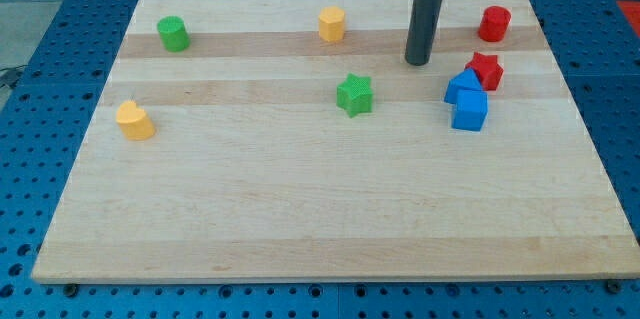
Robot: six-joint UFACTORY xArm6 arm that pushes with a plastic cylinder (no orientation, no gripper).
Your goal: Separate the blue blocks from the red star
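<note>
On the wooden board [300,209], my tip [417,62] rests far right, bare and touching nothing, just left of the cluster. Two blue blocks [467,101] sit pressed against the red star [485,70], on its near-left side. I judge separation not yet begun; next I must wedge between star and blues, driving them nearward.

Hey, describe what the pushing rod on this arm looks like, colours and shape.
A plain, straight, dark grey cylinder, smooth and unmarked, ending in my tip, cut flat. At the view's top it joins a white collar on a black mount. No cables or jaws show.
</note>
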